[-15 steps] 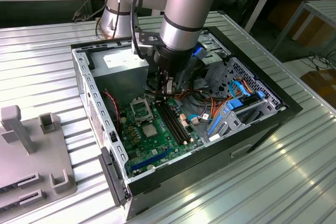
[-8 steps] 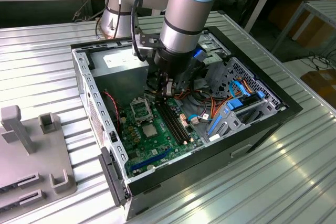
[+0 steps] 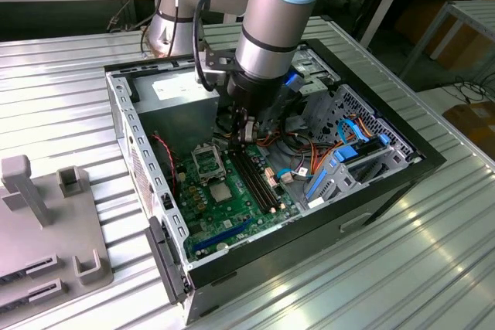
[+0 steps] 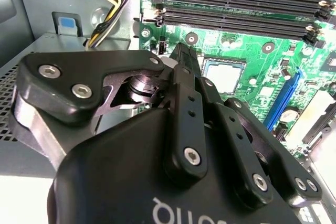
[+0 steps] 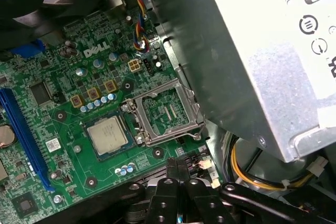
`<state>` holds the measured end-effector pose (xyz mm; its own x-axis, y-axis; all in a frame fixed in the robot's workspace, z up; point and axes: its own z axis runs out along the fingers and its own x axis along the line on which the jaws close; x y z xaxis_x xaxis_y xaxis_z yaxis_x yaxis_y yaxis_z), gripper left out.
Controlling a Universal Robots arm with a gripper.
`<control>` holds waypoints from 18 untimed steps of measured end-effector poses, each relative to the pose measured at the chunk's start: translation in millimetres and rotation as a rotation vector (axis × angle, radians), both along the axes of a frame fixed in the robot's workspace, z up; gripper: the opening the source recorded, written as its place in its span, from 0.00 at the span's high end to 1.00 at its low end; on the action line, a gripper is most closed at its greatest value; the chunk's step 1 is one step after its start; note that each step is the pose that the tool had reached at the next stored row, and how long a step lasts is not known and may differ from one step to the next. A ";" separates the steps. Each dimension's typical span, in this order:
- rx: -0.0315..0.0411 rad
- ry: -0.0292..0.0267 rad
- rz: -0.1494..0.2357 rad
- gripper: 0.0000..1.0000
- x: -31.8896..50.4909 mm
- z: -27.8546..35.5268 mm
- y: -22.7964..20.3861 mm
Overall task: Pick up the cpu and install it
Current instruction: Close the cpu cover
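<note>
The cpu (image 5: 107,135), a small silver square chip, lies flat in its socket on the green motherboard, apart from the gripper; it also shows as cpu (image 3: 220,191) and cpu (image 4: 224,74). Beside it the silver hinged frame (image 5: 168,111) stands flipped open with a green centre. My gripper (image 5: 178,163) hangs inside the case a little above the board, between the open frame and the memory slots (image 4: 236,3). Its two black fingers are pressed together with nothing visible between them. From outside, the gripper (image 3: 247,137) sits just past the frame (image 3: 207,161).
The grey power-supply box (image 5: 273,51) stands close beside the socket, with yellow and black cables (image 5: 252,174) under it. A long blue slot (image 5: 21,129) runs past the cpu. Drive bays with blue clips (image 3: 340,160) fill the case's other end. A grey fixture plate (image 3: 46,222) lies at the exterior view's left.
</note>
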<state>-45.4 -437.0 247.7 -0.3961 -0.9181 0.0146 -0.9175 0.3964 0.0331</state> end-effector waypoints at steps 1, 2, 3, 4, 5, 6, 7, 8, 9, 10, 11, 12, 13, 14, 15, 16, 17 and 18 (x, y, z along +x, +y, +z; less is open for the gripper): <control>0.0001 0.0000 0.000 0.89 0.1 -0.7 0.2; 0.0000 0.0001 0.000 0.89 0.1 -1.2 0.5; 0.0001 0.0001 0.000 0.89 0.1 -2.1 0.7; 0.0006 0.0001 0.000 0.89 0.0 -3.1 0.7; 0.0021 0.0002 -0.001 0.89 0.0 -4.4 0.8; 0.0041 0.0001 -0.003 0.89 -0.1 -5.3 0.7; 0.0096 0.0002 -0.011 0.89 -0.1 -7.1 0.7; 0.0147 0.0001 -0.019 0.89 0.0 -8.5 0.8; 0.0174 0.0000 -0.025 0.89 0.0 -9.4 0.8; 0.0194 0.0000 -0.032 0.89 0.0 -10.4 0.9; 0.0210 -0.0001 -0.039 0.89 0.1 -11.4 0.9; 0.0221 -0.0001 -0.047 0.89 0.1 -12.3 0.9; 0.0230 -0.0002 -0.053 0.89 0.1 -12.9 0.9; 0.0240 -0.0002 -0.057 0.89 0.1 -13.4 1.0; 0.0251 -0.0001 -0.061 0.89 0.2 -13.8 1.3; 0.0263 -0.0001 -0.063 0.89 0.2 -14.2 1.6; 0.0277 -0.0001 -0.066 0.89 0.2 -14.8 2.1; 0.0291 -0.0001 -0.067 0.89 0.1 -15.3 2.7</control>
<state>-45.2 -434.3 232.4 -0.4565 -0.8897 -0.0118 -0.8891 0.4556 0.0454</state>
